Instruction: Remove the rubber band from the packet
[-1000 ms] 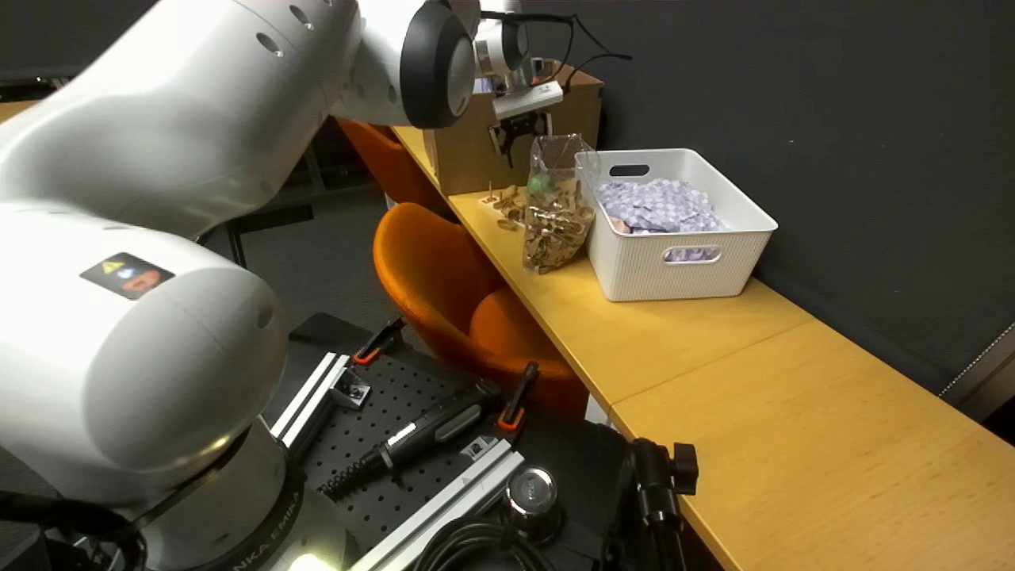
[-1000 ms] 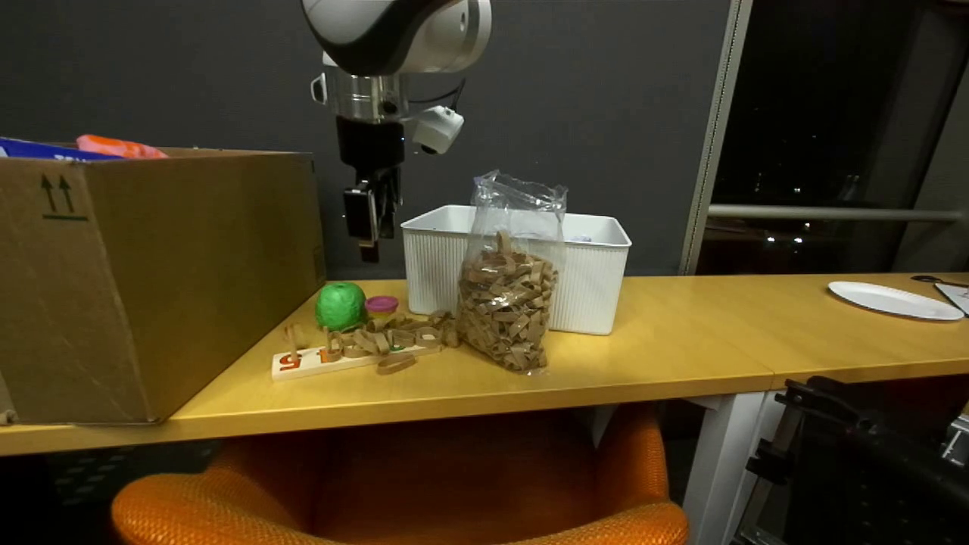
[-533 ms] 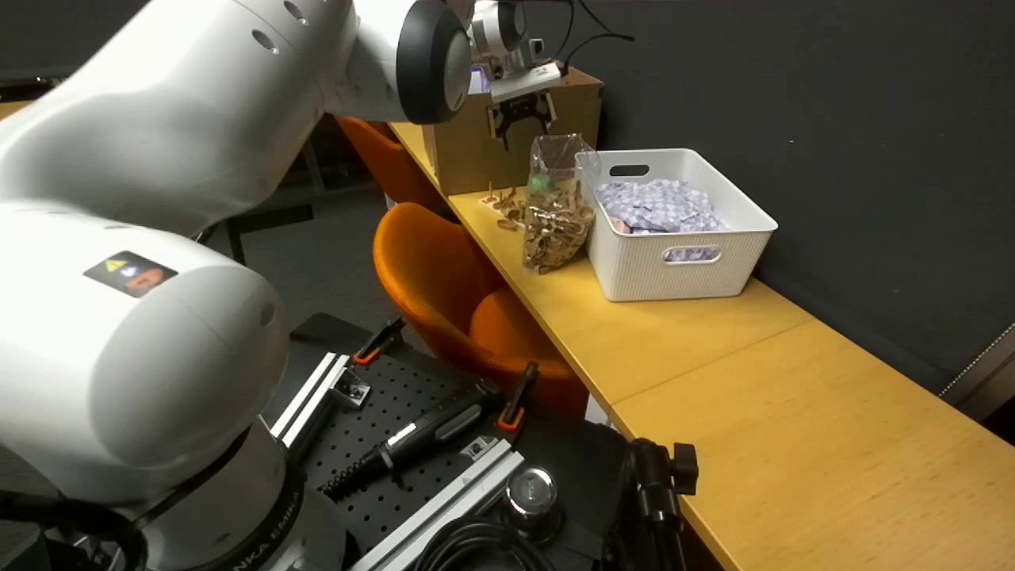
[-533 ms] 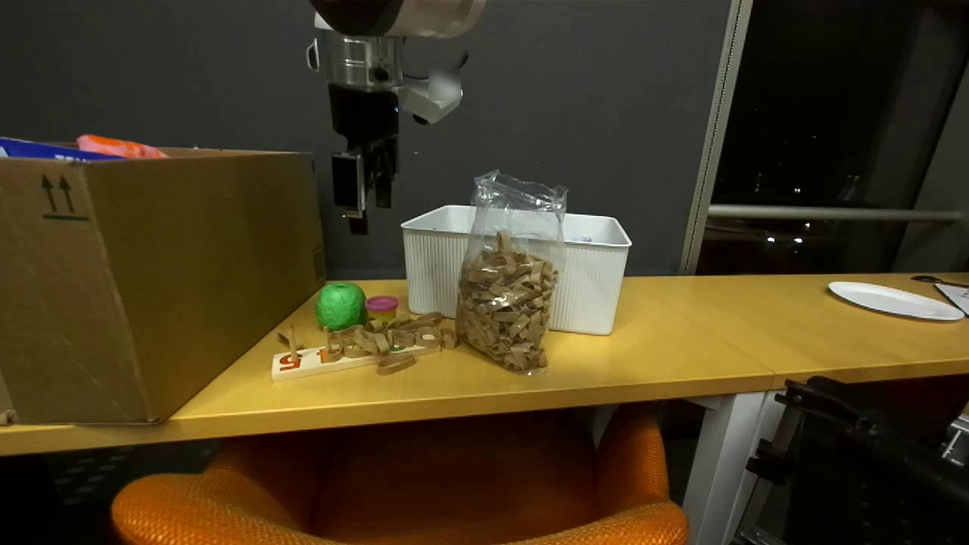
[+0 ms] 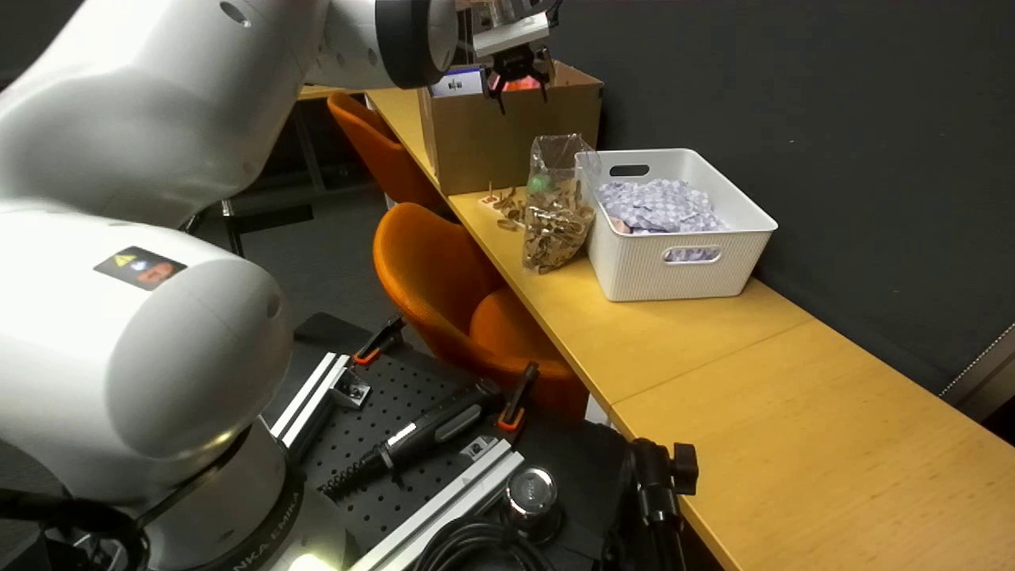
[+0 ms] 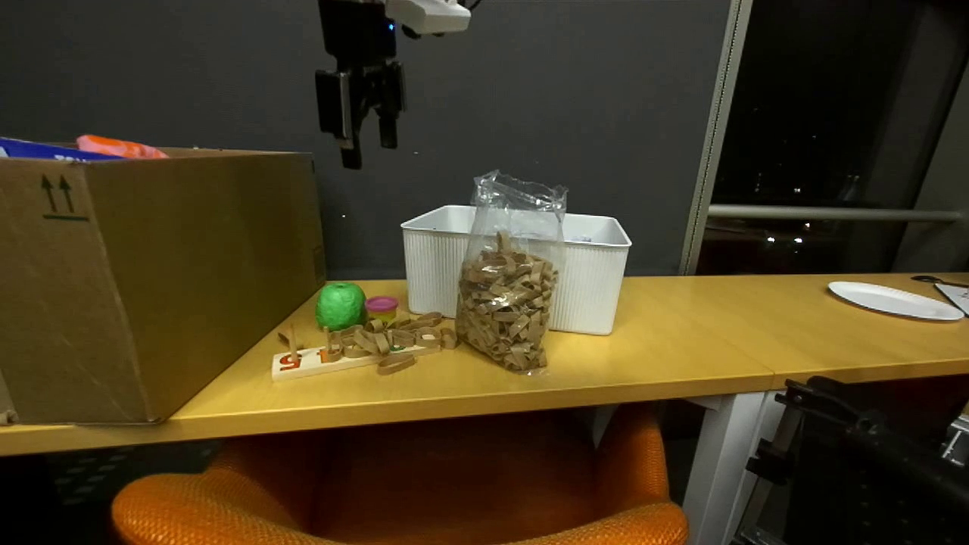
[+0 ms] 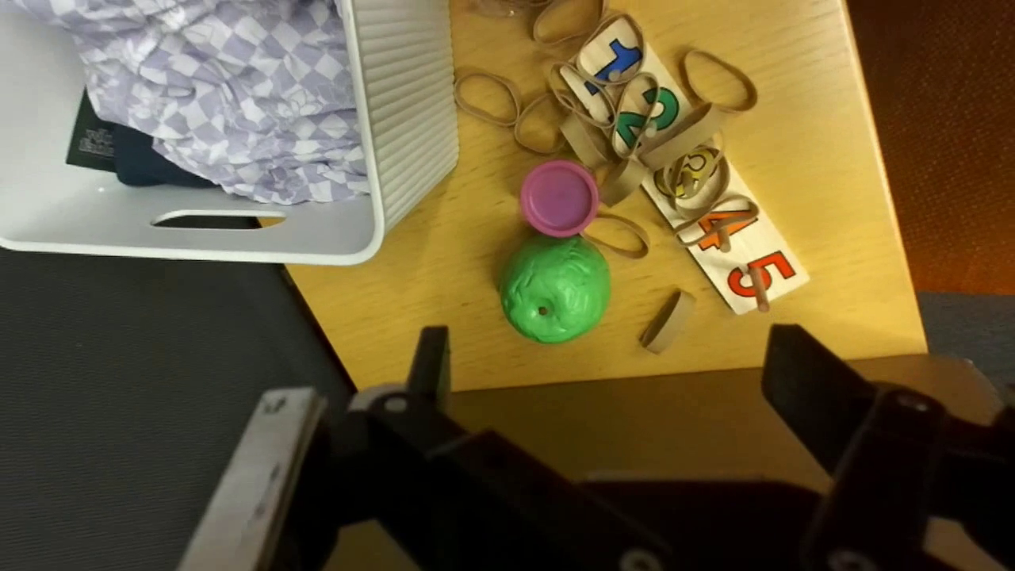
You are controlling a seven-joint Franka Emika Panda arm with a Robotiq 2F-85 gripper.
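The packet is a clear plastic bag of tan rubber bands (image 6: 509,303), upright against the white basket; it also shows in an exterior view (image 5: 555,230). Several loose rubber bands (image 7: 674,141) lie on and around a numbered wooden peg board (image 7: 744,255) beside the packet. A single band (image 7: 668,321) lies on the table near the number 5 peg. My gripper (image 6: 369,154) is open and empty, high above the board, left of the packet in that exterior view; it also shows near the cardboard box (image 5: 523,105). In the wrist view its fingers (image 7: 610,337) are wide apart.
A white basket (image 5: 682,266) with checkered cloth stands by the packet. A tall cardboard box (image 6: 219,280) stands on the other side of the board. A green ball (image 7: 555,289) and a pink-lidded tub (image 7: 560,198) sit between them. An orange chair (image 5: 444,285) stands at the table edge.
My open gripper has risen well above the board. A band that showed blurred by the number 5 peg a second ago now lies still on the table there. The packet has not moved.
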